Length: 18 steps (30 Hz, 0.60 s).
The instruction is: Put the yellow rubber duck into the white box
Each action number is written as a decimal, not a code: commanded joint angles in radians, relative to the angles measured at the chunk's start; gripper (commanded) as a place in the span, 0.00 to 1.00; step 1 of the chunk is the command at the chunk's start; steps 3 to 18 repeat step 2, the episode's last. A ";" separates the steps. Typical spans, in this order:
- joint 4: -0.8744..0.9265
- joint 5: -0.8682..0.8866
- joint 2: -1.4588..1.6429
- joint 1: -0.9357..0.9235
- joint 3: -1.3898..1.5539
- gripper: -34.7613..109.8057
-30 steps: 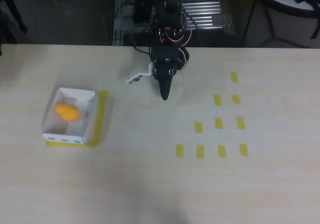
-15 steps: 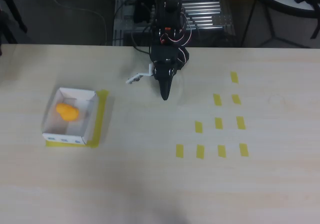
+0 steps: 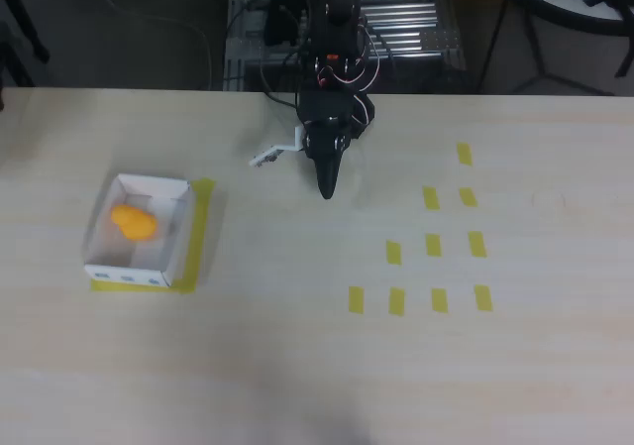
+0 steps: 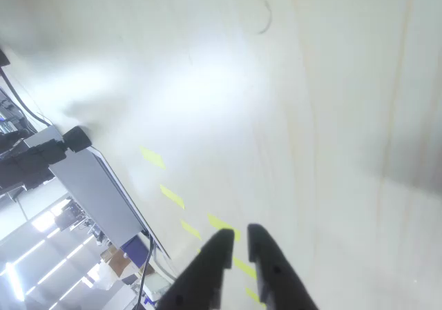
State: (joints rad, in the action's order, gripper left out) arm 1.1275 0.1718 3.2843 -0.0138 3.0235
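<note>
The table (image 3: 297, 366) carries everything, pale wood from edge to edge. Near its left edge sits the white box (image 3: 180, 229), resting on a yellow tape patch (image 3: 201, 229). Toward the right edge lie the yellow tape strips (image 3: 433, 245), set in rows. My arm (image 3: 332, 58) reaches in over the far edge, and my claw (image 3: 326, 189) hangs above the table near that edge, fingers (image 4: 266, 255) drawn nearly together, holding nothing. The yellow rubber duck (image 3: 133, 221) lies inside the box, well apart from my claw.
</note>
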 commanded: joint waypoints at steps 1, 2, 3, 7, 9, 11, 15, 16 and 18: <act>0.006 0.020 0.051 0.002 0.008 0.24; 0.006 0.020 0.051 0.002 0.008 0.24; 0.006 0.020 0.051 0.002 0.008 0.24; 0.006 0.020 0.051 0.002 0.008 0.24; 0.006 0.020 0.051 0.002 0.008 0.24; 0.006 0.020 0.051 0.002 0.008 0.24; 0.006 0.020 0.051 0.002 0.008 0.24; 0.006 0.020 0.051 0.002 0.008 0.24; 0.006 0.020 0.051 0.002 0.008 0.24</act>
